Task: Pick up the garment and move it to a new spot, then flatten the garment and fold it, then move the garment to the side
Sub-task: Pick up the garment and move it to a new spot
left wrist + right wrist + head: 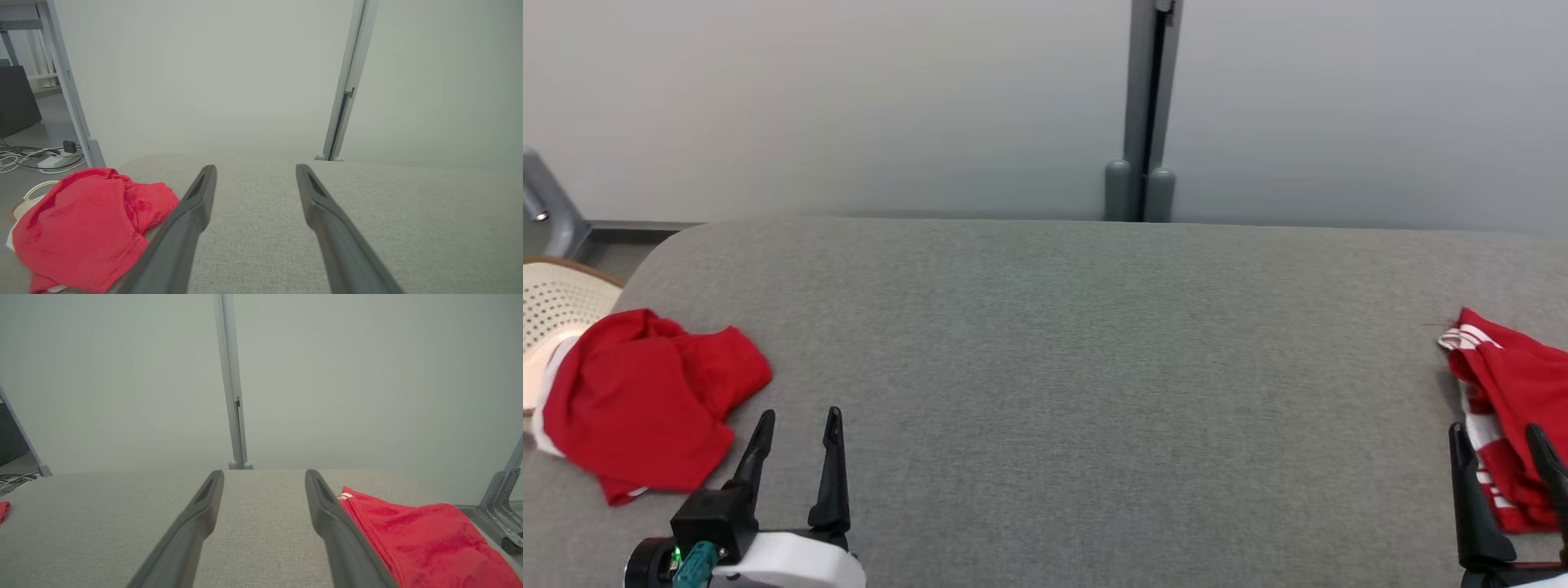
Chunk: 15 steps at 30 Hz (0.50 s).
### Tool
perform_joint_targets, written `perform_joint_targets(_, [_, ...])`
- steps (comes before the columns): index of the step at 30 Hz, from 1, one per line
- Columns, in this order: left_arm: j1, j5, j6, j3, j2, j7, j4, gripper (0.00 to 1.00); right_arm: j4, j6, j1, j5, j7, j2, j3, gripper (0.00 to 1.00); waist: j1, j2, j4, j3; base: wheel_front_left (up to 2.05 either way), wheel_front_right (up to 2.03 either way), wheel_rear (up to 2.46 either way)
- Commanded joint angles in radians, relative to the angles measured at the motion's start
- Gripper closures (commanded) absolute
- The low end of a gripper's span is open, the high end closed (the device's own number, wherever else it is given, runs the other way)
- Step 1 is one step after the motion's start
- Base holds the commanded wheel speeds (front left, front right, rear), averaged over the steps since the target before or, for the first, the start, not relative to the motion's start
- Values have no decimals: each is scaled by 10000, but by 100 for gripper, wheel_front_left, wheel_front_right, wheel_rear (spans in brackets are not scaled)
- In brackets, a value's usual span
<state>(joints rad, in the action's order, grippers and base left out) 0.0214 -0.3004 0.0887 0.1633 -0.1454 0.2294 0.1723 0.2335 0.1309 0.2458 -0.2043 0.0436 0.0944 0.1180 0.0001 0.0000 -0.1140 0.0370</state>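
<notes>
A crumpled red garment [645,400] with a white edge lies at the left end of the grey padded table [1078,367]. My left gripper [799,415] is open just to its right, the left finger close beside the cloth with nothing between the fingers. In the left wrist view the garment [81,228] sits left of the open left gripper [256,167]. A second red garment [1515,384] with white stripes lies at the table's right edge. My right gripper [1496,429] is open at its near left side. In the right wrist view this cloth [425,539] lies beside the right finger of the right gripper [264,472].
A cream perforated basket [556,310] stands off the table's left end, partly under the crumpled garment. A grey post [1147,106] rises against the pale wall behind the table. Cables and a power strip [49,161] lie on the floor at the left.
</notes>
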Motion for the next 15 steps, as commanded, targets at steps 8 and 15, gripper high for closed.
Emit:
perform_joint_targets(8, [-858,-161,-71,-173,39,228,239,0,492,-4,-41,12,270,-30,-147,0,-1,0,-2282,21,0,0,0])
perform_joint_targets(15, [-962,-90,-160,-304,-139,313,238,0,584,-4,-140,-14,408,107,-522,0,-1,0,-3353,42,0,0,0])
